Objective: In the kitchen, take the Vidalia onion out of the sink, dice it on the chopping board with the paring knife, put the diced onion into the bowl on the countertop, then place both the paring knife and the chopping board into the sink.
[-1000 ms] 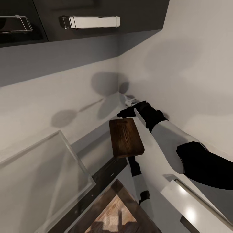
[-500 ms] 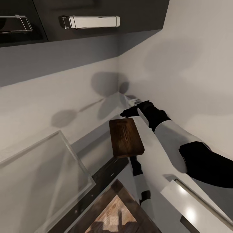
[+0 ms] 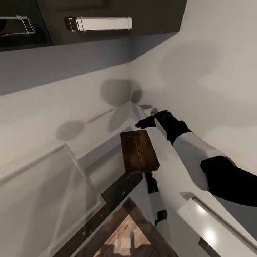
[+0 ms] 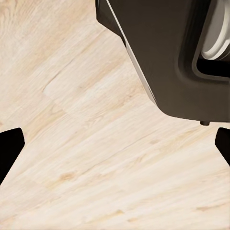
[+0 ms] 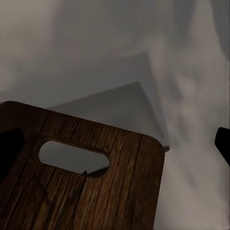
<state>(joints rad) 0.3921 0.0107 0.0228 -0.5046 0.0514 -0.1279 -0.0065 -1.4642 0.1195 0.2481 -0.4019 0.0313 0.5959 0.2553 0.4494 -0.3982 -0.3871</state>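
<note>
One brown chopping board [image 3: 139,151] resting by the white wall corner [image 3: 130,76], right gripper [image 3: 142,124] just past its slot end, fingers wide apart and not touching it, left gripper [image 4: 115,143] open over pale wood floor [image 4: 72,120], dark cabinet handle [image 3: 100,24] up high.

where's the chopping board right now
In the head view the chopping board sits mid-frame, resting near the wall corner, just below the right tool. Its slot-handle end fills the lower part of the right wrist view.
</note>
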